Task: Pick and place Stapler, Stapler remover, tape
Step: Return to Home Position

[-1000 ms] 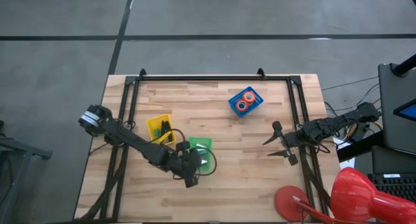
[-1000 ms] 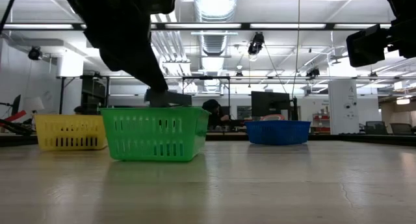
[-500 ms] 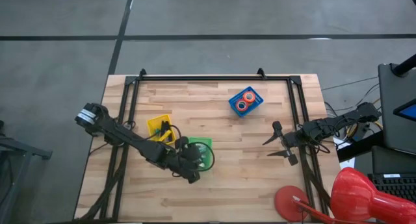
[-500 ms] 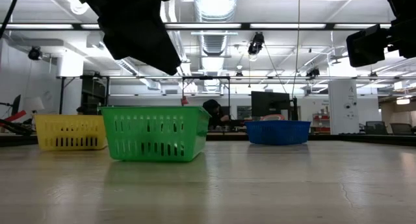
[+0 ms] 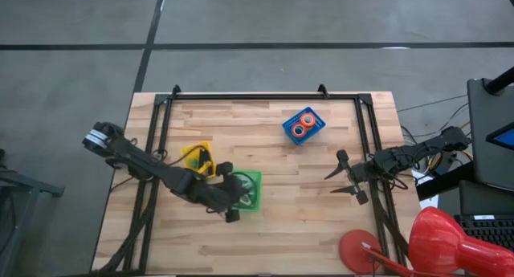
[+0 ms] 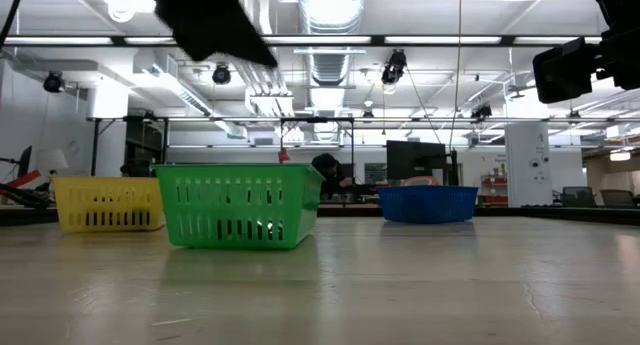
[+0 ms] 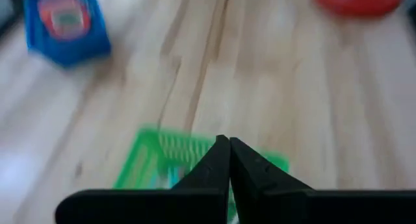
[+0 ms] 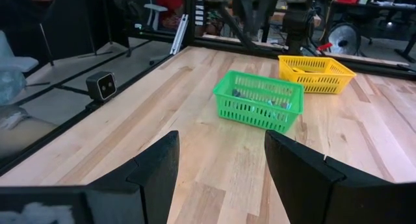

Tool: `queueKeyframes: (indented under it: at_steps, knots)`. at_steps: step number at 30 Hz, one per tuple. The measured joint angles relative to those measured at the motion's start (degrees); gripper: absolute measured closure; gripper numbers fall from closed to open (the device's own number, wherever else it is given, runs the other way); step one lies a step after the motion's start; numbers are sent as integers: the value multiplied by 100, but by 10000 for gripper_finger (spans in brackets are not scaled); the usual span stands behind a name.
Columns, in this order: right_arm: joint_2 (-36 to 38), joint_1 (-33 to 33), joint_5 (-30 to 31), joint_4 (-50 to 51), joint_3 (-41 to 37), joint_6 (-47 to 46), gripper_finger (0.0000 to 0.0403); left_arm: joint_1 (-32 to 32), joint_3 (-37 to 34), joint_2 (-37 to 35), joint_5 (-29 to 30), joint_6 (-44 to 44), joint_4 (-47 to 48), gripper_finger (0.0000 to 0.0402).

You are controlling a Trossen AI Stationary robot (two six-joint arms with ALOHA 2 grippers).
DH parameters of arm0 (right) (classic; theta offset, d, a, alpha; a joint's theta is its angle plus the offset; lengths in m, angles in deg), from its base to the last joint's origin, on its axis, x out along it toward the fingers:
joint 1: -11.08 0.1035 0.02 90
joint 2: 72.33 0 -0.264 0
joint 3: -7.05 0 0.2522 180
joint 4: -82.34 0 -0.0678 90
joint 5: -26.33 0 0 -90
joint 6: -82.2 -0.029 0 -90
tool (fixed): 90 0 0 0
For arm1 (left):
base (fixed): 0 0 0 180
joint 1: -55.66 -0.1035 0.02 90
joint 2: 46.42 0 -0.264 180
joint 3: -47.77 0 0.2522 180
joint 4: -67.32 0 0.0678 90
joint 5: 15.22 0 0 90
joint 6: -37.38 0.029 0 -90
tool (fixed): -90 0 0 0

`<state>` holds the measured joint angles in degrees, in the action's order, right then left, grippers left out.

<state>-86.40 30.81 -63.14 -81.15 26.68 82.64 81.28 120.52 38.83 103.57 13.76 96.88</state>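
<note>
My left gripper [image 5: 243,190] hovers shut and empty above the green basket [image 5: 250,181], which stands near the table's middle; its fingertips [image 7: 227,146] meet over the basket's rim [image 7: 162,146]. Small items lie in the green basket [image 8: 260,100]; I cannot tell what they are. Two tape rolls [image 5: 303,124], red and orange, lie in the blue basket [image 5: 313,132] at the far right. The yellow basket [image 5: 195,154] stands left of the green one, partly under my left arm. I cannot make out the stapler. My right gripper [image 5: 341,177] waits open at the table's right side.
A black frame [image 5: 265,95] runs along the table's far, left and right edges. A red disc [image 5: 357,249] and a red shade [image 5: 442,245] sit at the near right corner. A small camera [image 8: 101,86] stands at the near edge. Bare wood [image 5: 305,221] lies between the baskets and the near edge.
My left gripper has risen over the green basket, going from about rim height to well above its rim, and has shifted a little toward the table's far edge. The green basket has stayed where it was.
</note>
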Motion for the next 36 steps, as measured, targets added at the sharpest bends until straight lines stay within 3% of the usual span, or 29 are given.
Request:
queueKeyframes:
  at_steps: [6,14,20,25,29,36]
  knots:
    - [2,0,0,0,0,0,184,26,-1042,-1148,35,1076,-1507,397]
    - [2,0,0,0,0,250,184,-28,-2974,-2877,564,602,-3085,397]
    - [2,0,0,-8,0,271,184,-37,-3945,-3966,1239,1949,-3245,383]
    - [16,0,3,-544,0,207,184,-30,-4897,-4564,1063,2519,-4801,373]
    - [52,0,-69,-665,26,-56,184,-46,-5790,-5055,57,2563,-6436,372]
    - [107,-2,-65,-922,117,61,184,-116,-5822,-5642,28,2993,-5966,378]
